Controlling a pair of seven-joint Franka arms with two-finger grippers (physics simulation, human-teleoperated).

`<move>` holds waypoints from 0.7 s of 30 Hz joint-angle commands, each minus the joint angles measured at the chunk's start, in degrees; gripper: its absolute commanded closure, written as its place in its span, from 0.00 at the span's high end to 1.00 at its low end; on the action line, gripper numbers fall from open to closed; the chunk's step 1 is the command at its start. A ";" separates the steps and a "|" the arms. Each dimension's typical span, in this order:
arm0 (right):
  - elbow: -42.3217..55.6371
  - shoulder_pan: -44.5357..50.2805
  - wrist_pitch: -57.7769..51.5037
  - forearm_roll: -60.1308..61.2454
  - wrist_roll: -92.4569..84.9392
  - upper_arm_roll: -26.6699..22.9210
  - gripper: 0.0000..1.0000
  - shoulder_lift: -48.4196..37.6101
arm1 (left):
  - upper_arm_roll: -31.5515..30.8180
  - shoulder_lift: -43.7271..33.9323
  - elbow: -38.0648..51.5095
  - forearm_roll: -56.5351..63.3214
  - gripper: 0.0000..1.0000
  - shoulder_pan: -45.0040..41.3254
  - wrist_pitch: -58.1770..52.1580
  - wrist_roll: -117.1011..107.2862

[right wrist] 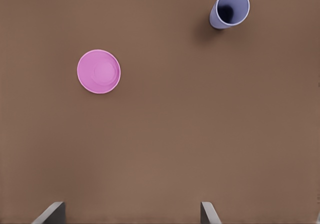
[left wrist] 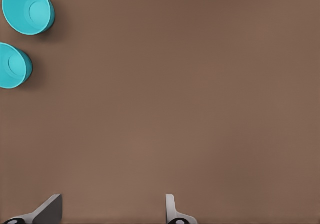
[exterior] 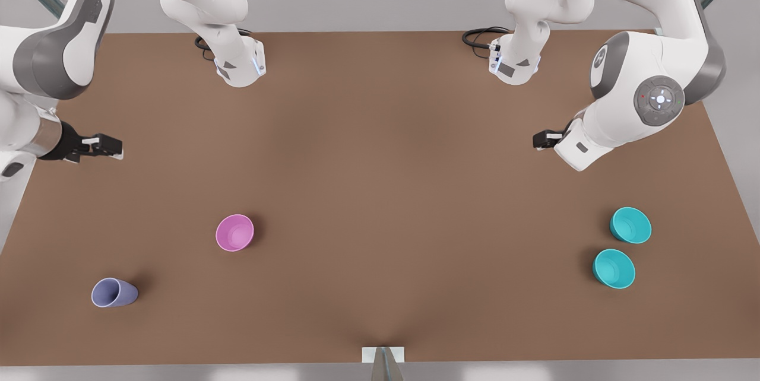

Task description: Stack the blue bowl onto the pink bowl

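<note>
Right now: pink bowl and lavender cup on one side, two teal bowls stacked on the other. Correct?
Not quite. The teal bowls aren't stacked; the front view shows them side by side on the table. Pink bowl and cup are on the opposite side, as you said.

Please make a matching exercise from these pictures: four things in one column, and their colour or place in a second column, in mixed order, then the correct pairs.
Things:
1. bowl near the tapered cup
2. tapered cup
3. two bowls alike
4. left gripper

Descriptions:
A. teal, side by side at the front view's right
B. pink
C. open, above bare table near the teal bowls
D. lavender-blue, at the front view's lower left

Pairs:
1-B: the pink bowl
2-D: the tapered cup
3-A: one teal bowl and the other teal bowl
4-C: the left gripper over the table
</note>
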 commanded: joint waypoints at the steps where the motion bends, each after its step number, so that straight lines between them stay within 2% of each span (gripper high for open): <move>1: -0.09 0.03 -0.95 -0.23 1.92 0.00 1.00 -0.08 | -0.03 -0.06 0.03 0.03 1.00 -0.06 -0.22 -1.00; 3: -0.26 0.03 -0.07 0.65 2.09 0.08 1.00 2.02 | -0.03 -0.06 0.03 0.03 1.00 -0.06 -0.22 -1.09; 4: -0.26 0.03 2.29 1.09 2.01 0.08 1.00 5.87 | -0.03 -0.06 0.03 0.03 1.00 -0.06 -0.22 -1.09; 6: -1.85 3.01 12.66 2.84 5.69 0.17 1.00 16.69 | -0.12 -0.06 0.03 0.03 1.00 -0.15 -0.22 -1.26; 8: -1.85 5.65 26.90 4.87 12.28 0.17 1.00 23.99 | -0.12 -0.06 0.03 0.03 1.00 -0.15 -1.10 -1.44; 10: -1.85 7.23 32.88 6.19 17.12 0.17 1.00 28.13 | -0.12 -0.06 0.03 0.03 1.00 -0.15 -1.71 -1.62; 15: -1.85 5.21 37.46 6.45 18.71 0.08 1.00 31.64 | -0.12 0.03 0.02 0.12 1.00 -0.15 -2.15 -1.70; 19: -3.96 3.81 36.67 8.65 18.79 0.17 1.00 31.29 | -0.30 0.03 -0.06 0.12 1.00 -0.23 -3.12 -1.61; 21: -7.99 3.98 37.45 10.49 18.62 0.44 1.00 28.93 | -0.30 0.03 0.03 0.21 1.00 -0.23 -3.12 -1.62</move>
